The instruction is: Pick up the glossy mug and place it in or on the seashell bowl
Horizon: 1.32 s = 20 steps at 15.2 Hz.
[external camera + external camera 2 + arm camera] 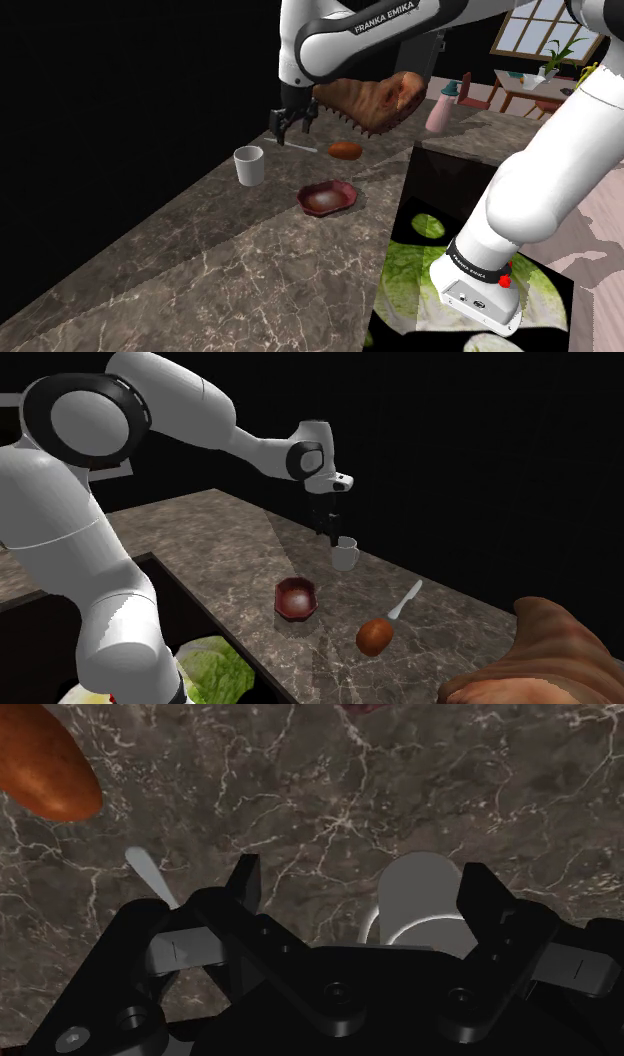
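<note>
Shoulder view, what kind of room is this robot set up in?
Probably a home kitchen: a dark veined stone-look countertop, a sunken sink-like basin holding green lettuce leaves beside it, and a wooden dining table under a paned window beyond.

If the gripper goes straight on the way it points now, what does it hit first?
Probably the white mug: it sits off-centre between the open jaws of the gripper, close to one finger, which may clip its rim. Otherwise the stone counter. Depth is hard to judge.
</note>
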{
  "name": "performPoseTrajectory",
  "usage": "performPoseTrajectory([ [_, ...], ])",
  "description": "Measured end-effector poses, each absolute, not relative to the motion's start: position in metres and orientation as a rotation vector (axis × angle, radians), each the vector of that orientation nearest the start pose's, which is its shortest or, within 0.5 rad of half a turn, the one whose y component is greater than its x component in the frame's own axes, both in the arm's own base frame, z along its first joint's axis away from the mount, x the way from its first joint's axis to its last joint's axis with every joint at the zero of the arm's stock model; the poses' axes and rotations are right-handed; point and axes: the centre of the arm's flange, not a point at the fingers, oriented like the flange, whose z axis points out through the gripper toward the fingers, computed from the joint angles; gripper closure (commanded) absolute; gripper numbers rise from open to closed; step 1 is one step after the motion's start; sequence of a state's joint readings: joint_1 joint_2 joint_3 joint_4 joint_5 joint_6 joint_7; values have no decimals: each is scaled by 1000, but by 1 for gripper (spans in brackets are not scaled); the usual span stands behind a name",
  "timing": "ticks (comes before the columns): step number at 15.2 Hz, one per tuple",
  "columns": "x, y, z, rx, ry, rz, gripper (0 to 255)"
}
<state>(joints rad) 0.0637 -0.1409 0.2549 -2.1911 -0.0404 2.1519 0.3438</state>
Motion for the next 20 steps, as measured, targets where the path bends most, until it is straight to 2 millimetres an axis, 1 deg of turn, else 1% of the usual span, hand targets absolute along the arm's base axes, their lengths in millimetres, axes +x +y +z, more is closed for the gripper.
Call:
performPoseTrajectory([
  [2, 503, 183, 444, -3176, 6, -191, 0],
  [3, 512, 193, 443, -3179, 5, -195, 0],
  [5, 527, 206, 430, -3183, 3, -206, 0],
  [6, 538, 215, 423, -3186, 1, -211, 0],
  [9, 560, 245, 407, -3192, -3, -225, 0],
  [11, 576, 262, 397, -3197, -5, -235, 0],
  [13, 587, 276, 387, -3201, -7, -242, 0],
  [15, 595, 281, 380, -3203, -6, -246, 0],
  [20, 602, 279, 354, -3203, -6, -247, 0],
])
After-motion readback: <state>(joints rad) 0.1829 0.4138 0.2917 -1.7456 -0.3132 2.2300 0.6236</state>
